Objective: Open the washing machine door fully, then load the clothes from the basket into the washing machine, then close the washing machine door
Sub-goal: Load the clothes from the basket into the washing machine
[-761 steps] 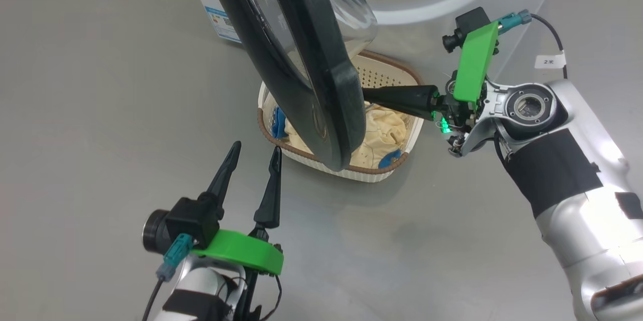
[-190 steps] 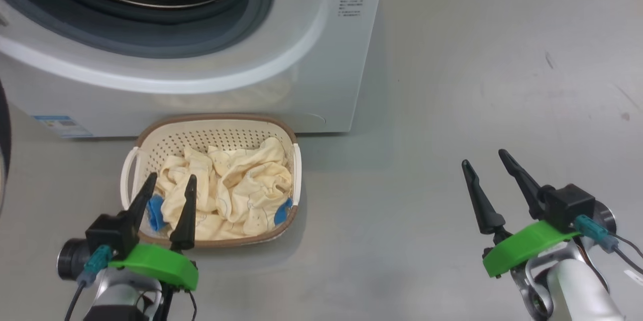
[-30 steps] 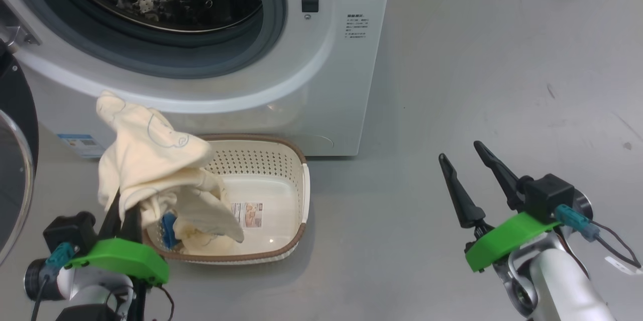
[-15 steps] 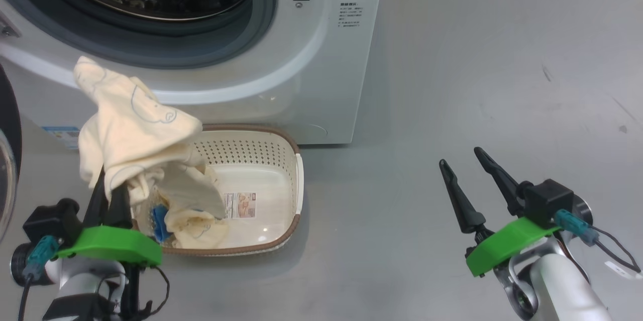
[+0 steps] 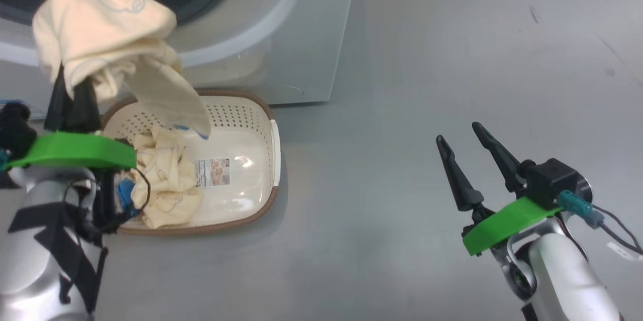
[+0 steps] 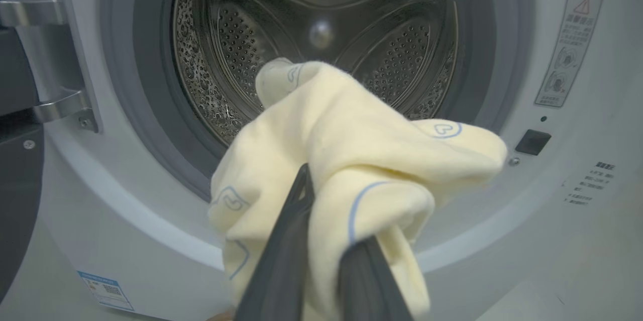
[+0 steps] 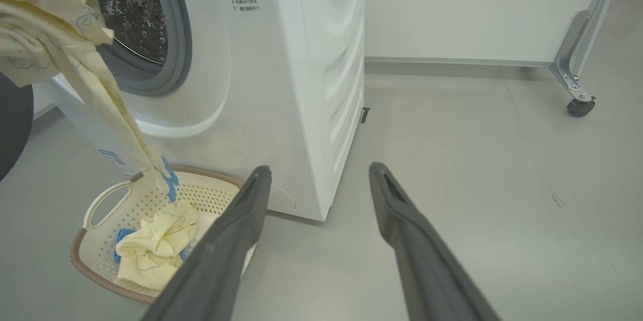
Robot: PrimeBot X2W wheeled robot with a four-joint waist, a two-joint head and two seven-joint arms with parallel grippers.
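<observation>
Left gripper (image 6: 326, 215) pinches a cream garment (image 5: 100, 14) at far left before the washing machine drum (image 6: 321, 34), its trailing end hanging over the basket (image 5: 274, 145) that holds another piece (image 5: 166, 180); likely fault: that end snags the grey gasket (image 6: 150, 110) or drops outside; right gripper (image 5: 464, 135), near right, spread and idle.

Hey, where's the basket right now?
The basket sits on the floor at the head view's lower left, directly in front of the washing machine, with some clothes lying in its left half.
</observation>
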